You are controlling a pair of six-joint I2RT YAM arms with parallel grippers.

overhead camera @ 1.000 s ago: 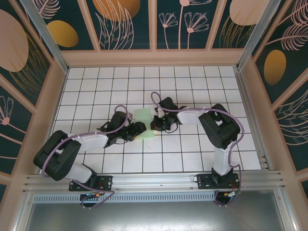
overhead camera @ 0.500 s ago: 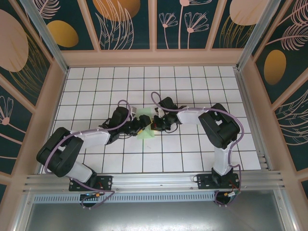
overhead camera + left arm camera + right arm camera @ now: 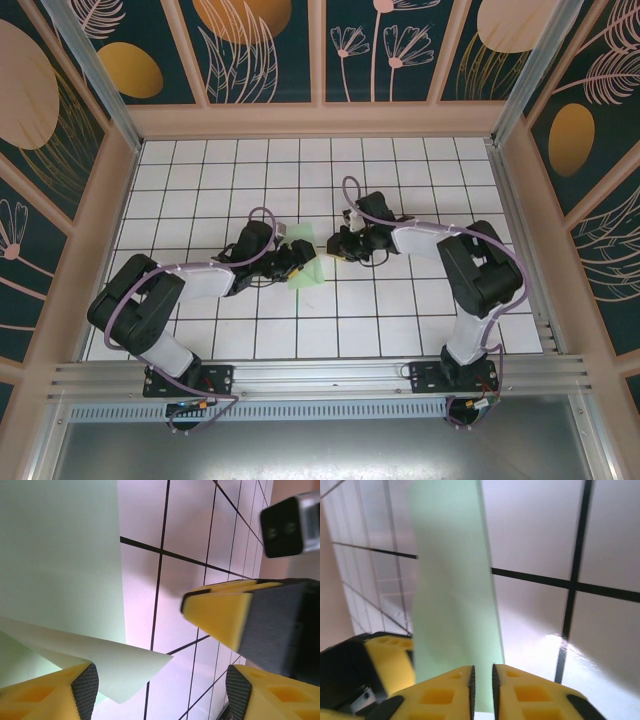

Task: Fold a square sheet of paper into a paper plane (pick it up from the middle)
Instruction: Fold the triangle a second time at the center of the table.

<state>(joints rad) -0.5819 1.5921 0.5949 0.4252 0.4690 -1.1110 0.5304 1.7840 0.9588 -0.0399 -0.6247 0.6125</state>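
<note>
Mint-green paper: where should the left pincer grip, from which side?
The mint-green paper's raised flap, entered from its free pointed corner. That flap curls off the table while the rest lies flat, so the open left pincer should straddle its edge.

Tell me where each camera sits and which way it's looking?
Top external: above and behind, looking down at the grid table; both arms show.
Left wrist: behind the left gripper, facing the mint-green paper; its yellow fingertips show.
Right wrist: behind the right gripper, skimming the same paper; own fingertips show.
Both wrist views share the paper.
</note>
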